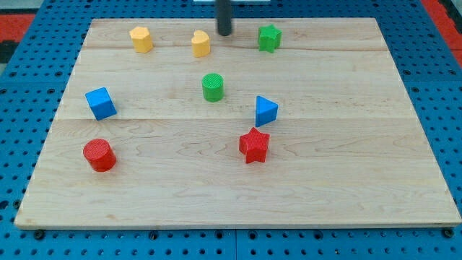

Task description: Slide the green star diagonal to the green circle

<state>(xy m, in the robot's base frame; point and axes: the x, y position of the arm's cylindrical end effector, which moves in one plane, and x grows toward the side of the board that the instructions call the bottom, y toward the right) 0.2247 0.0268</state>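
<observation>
Green star (pixel 269 37) sits near the view's top of the desk (pixel 361 144), right of centre. Green circle (pixel 212 87) is below and to the view's left of it, well apart, near mid-board. My tip (pixel 224 32) is down at the top edge, between the star and a yellow block (pixel 201 43), just beside the yellow one and touching neither as far as I can tell. Tool is a plain dark rod, no jaws to be apart or together, clamped on nothing. Second yellow block (pixel 141 39) further left along the top. Blue triangle (pixel 265 110) lower right of the circle, red star (pixel 254 145) just below that. Blue cube (pixel 100 103) on the view's left, red cylinder (pixel 99 154) under it. Desk is pale wood planks on a blue pegboard (pixel 440 87). No readable writing, labels or brands anywhere.
</observation>
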